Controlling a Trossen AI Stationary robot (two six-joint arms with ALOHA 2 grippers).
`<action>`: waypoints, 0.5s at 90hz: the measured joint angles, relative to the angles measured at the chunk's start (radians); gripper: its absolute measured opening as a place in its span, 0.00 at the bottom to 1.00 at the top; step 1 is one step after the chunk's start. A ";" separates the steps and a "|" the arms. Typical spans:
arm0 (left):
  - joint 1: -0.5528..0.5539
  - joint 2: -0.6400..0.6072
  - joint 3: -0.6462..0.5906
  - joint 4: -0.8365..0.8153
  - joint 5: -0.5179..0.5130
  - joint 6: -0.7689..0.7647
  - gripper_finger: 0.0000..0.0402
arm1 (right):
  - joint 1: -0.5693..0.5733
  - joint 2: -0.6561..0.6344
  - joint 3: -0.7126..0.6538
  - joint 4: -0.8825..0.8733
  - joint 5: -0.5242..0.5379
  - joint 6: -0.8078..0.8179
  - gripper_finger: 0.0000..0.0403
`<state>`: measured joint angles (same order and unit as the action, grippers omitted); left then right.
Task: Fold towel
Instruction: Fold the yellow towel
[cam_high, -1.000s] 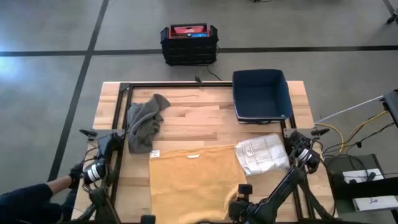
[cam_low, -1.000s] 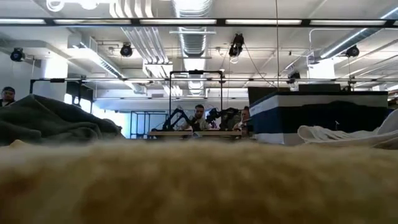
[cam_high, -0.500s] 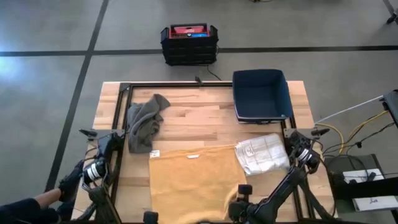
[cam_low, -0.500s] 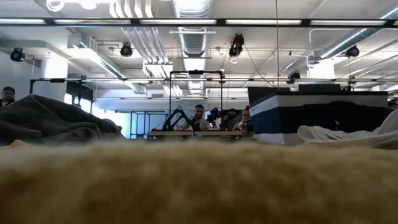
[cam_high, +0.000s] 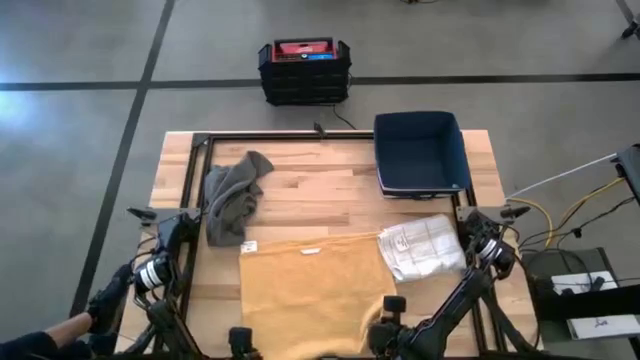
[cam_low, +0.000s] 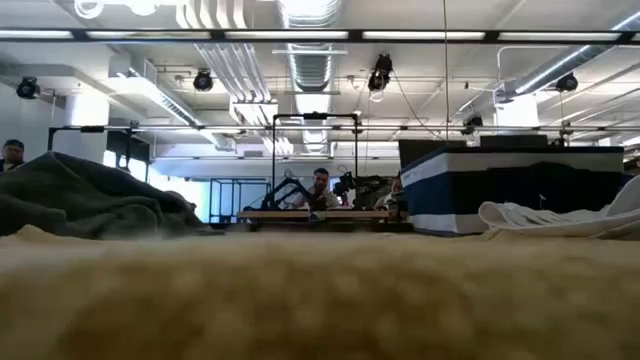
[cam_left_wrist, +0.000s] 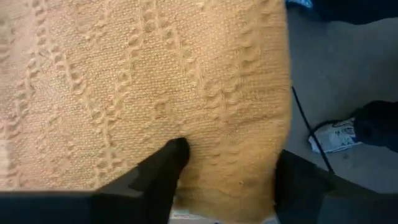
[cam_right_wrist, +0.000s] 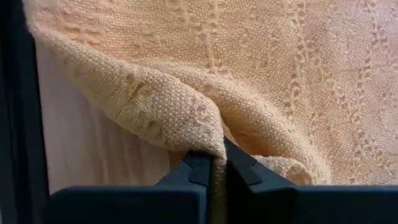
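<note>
Right wrist view: right pincer (cam_right_wrist: 214, 163) pinches the yellow towel's (cam_right_wrist: 249, 74) corner; left wrist view: left pincer (cam_left_wrist: 227, 168) gapes astride the opposite corner.

Wooden surface (cam_high: 320, 190), yellow towel (cam_high: 310, 285) flat at near middle, grey cloth (cam_high: 232, 195) bunched far left, navy bin (cam_high: 420, 152) far right, folded white towel (cam_high: 420, 246) right

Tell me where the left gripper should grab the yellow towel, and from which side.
Grip the near edge at the near left corner of the yellow towel, coming in from the table's front. The left gripper already straddles that hem, open, and the right gripper pinches the matching right side, so both can probably lift together.
</note>
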<state>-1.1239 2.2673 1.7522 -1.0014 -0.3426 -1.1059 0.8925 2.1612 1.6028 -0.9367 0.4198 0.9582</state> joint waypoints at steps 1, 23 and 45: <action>0.000 0.000 0.002 -0.002 0.002 -0.001 0.37 | 0.000 0.000 0.000 0.000 0.000 0.000 0.00; -0.013 -0.015 0.030 -0.072 0.043 0.047 0.03 | -0.008 -0.002 0.001 -0.023 0.000 -0.041 0.00; -0.013 -0.082 0.023 -0.317 -0.040 0.014 0.02 | -0.055 -0.034 0.012 -0.080 0.030 -0.094 0.00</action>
<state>-1.1365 2.1852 1.7751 -1.3184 -0.3830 -1.0917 0.8370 2.1270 1.6150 -1.0167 0.4497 0.8639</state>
